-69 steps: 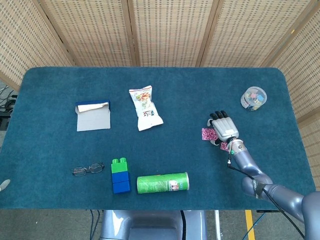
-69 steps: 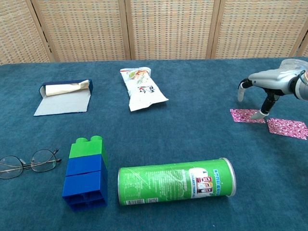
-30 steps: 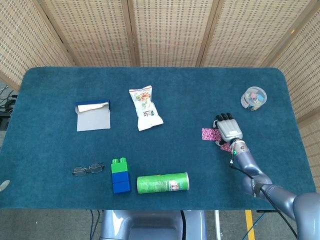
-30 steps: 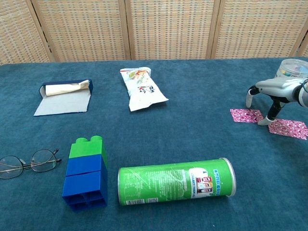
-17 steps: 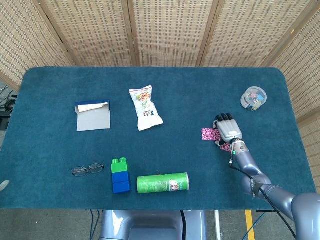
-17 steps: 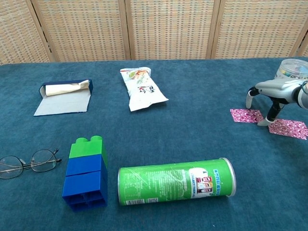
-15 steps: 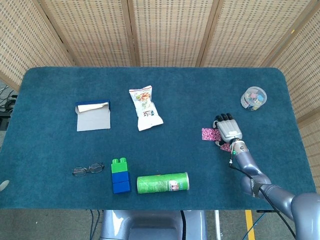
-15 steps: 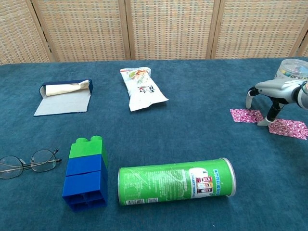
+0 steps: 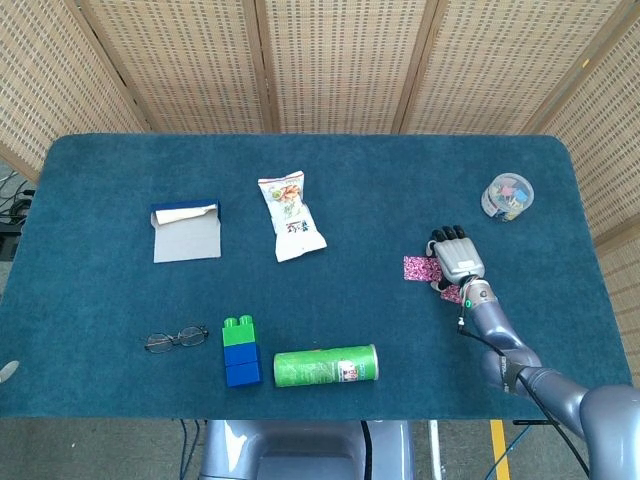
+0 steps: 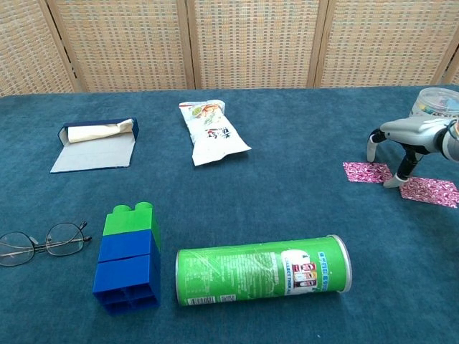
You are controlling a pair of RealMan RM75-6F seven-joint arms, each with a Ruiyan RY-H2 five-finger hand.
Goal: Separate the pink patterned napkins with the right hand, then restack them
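Head view – right hand (image 9: 455, 259): hovering palm down over the two pink patterned napkins, fingers arched, gripping nothing.
Head view – napkins: the left napkin (image 9: 417, 268) is lying flat just left of the hand; the right napkin (image 9: 452, 294) is peeking out below the hand.
Head view – worktop (image 9: 400, 190): blue cloth carrying a snack bag (image 9: 290, 215), a blue-edged open box (image 9: 186, 231), eyeglasses (image 9: 176, 339), a green-and-blue block stack (image 9: 240, 351), a green chip canister (image 9: 326, 366) lying on its side, and a clear tub (image 9: 507, 196) far right.
Chest view – right hand (image 10: 407, 140): fingertips (image 10: 393, 183) pointing down, touching the worktop between the napkins.
Chest view – napkins: left napkin (image 10: 366, 172) and right napkin (image 10: 429, 191) are lying apart, unstacked.
Left hand: only a fingertip showing, at the left edge of the head view.
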